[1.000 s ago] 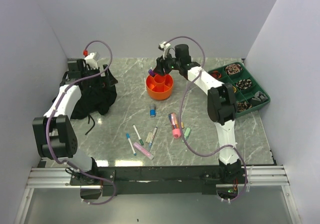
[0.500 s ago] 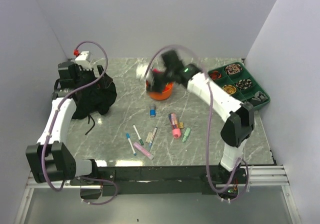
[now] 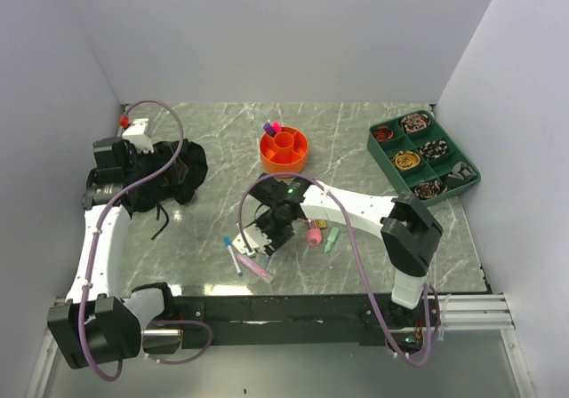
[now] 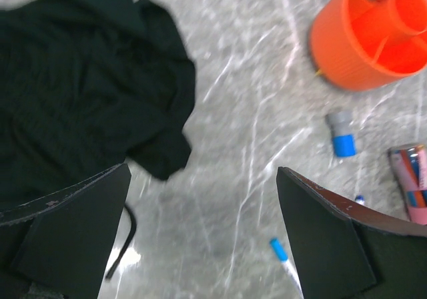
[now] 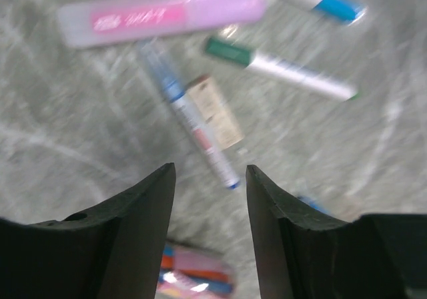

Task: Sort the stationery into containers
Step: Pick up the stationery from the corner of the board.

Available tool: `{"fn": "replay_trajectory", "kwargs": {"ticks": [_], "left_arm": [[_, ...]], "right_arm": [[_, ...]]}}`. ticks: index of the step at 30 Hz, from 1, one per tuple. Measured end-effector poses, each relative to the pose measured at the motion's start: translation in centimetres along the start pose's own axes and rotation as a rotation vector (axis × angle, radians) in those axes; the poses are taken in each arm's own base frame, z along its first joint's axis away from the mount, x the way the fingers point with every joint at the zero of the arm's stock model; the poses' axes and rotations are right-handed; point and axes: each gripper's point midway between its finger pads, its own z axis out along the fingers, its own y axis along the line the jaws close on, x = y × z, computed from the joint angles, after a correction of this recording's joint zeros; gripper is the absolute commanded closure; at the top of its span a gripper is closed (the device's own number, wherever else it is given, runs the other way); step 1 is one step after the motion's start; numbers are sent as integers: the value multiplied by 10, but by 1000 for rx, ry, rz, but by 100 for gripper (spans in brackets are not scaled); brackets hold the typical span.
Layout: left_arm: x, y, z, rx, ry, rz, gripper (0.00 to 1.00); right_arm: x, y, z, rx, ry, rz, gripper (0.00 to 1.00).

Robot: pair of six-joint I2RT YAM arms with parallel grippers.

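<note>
While our right gripper (image 5: pixel 208 179) is hovering, jaws apart, over the loose cluster at the near middle of the counter (image 3: pixel 356 149), we are lining up a pick: a slim blue-and-white pen (image 5: pixel 193 122) is lying flat below the gap, just beside a small beige eraser (image 5: pixel 215 112). By our judgement the next move is calling for a straight drop, a close on the pen alone, and a carry to the orange holder (image 3: pixel 284 149) at the far middle. Our left gripper (image 4: pixel 203 172) is hanging open by the black cloth (image 4: pixel 80 79).

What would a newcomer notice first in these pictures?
The bright orange holder stands out at the far middle of the marble table. Nearer the front, the right gripper hovers, jaws open, over scattered pens. A black cloth bundle lies at the left.
</note>
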Motion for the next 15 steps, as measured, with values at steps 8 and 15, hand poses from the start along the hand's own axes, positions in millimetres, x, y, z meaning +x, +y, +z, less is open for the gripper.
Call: {"fn": "replay_trajectory", "kwargs": {"ticks": [8,15], "left_arm": [[27,22,-9,-73,105,-27,0],[34,26,-11,-78,136,10,1]], "right_arm": [[-32,-46,12,75,-35,-93,57],[-31,-44,15,43,-37,-56,58]]}}
